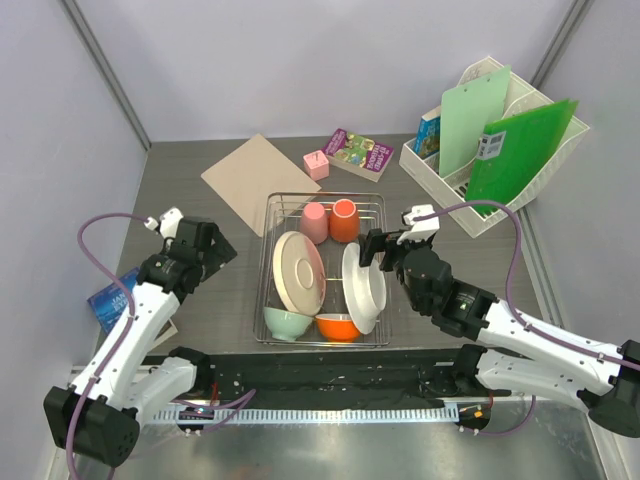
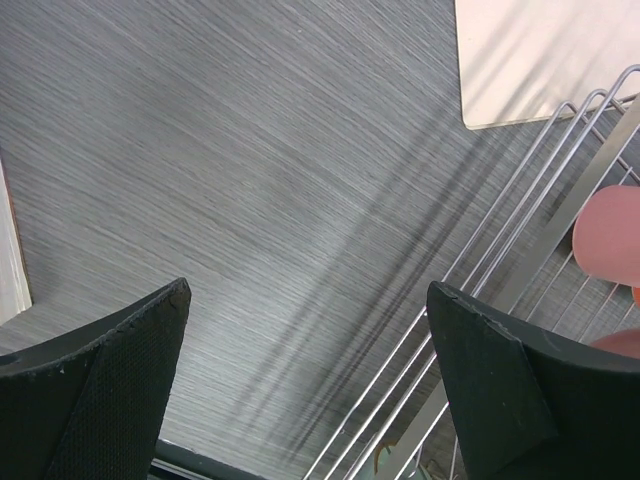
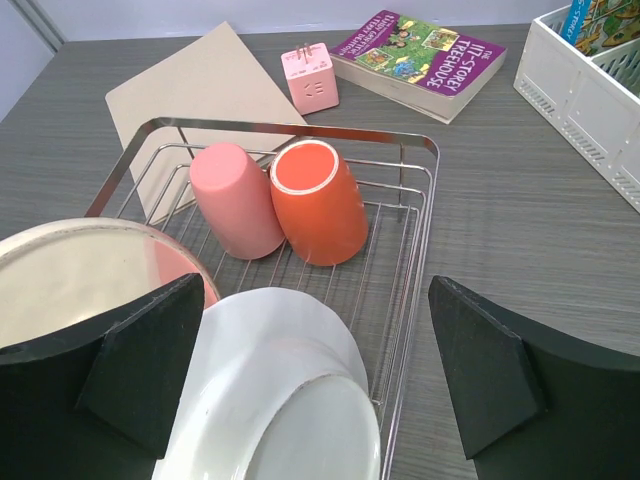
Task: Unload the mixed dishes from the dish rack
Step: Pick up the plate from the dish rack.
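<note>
All dishes (image 1: pixel 300 270) are found in the rack (image 1: pixel 325 196); nothing is unloaded yet. The right claw (image 3: pixel 316 285) is spread over a white plate (image 3: pixel 290 400), the left claw (image 2: pixel 308 290) over the bench (image 2: pixel 250 150).

2 plates (image 1: pixel 298 270) (image 1: pixel 362 288) | 2 cups (image 1: pixel 314 222) (image 1: pixel 343 220) | 2 bowls (image 1: pixel 287 322) (image 1: pixel 338 326) | 1 dish rack (image 1: pixel 322 196) | 1 pink cube (image 1: pixel 316 164) | 1 file organizer (image 1: pixel 432 170)

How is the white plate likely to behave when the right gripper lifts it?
The white plate looks rigid and glazed, so probably stiff but slippery. Standing on edge in the dish rack, it may tip or roll if nudged.
</note>
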Controlling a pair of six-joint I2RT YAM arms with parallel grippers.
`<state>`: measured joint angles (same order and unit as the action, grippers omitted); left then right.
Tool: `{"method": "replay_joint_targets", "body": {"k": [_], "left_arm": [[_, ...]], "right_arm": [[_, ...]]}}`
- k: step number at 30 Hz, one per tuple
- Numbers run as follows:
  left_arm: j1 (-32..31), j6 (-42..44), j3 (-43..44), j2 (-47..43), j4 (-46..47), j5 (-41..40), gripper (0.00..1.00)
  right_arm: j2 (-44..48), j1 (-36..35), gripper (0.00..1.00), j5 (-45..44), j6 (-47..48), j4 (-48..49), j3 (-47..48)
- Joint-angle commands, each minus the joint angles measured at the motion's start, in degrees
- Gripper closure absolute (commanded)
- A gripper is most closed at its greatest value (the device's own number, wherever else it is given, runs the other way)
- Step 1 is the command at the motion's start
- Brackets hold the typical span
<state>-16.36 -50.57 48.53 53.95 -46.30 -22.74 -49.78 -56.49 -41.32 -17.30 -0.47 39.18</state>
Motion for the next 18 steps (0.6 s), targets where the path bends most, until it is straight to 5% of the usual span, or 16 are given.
{"method": "replay_joint_targets", "body": {"k": [1,10,18], "left_arm": [[0.28,0.47,0.42,-1.48,2.01,0.15,0.0],[0.28,3.8,1.65,-1.48,-0.19,-2.84,0.0],[0.19,7.85,-0.1,-5.79,8.85,10.16,0.11]], "right_arm": [[-0.05,-0.02,0.0,-0.43,-1.16,2.67,-0.07],[0.56,0.15,0.0,-0.34,-0.54,2.32,-0.07],[2.05,-0.02,0.0,-0.52,-1.07,2.23,-0.68]]}}
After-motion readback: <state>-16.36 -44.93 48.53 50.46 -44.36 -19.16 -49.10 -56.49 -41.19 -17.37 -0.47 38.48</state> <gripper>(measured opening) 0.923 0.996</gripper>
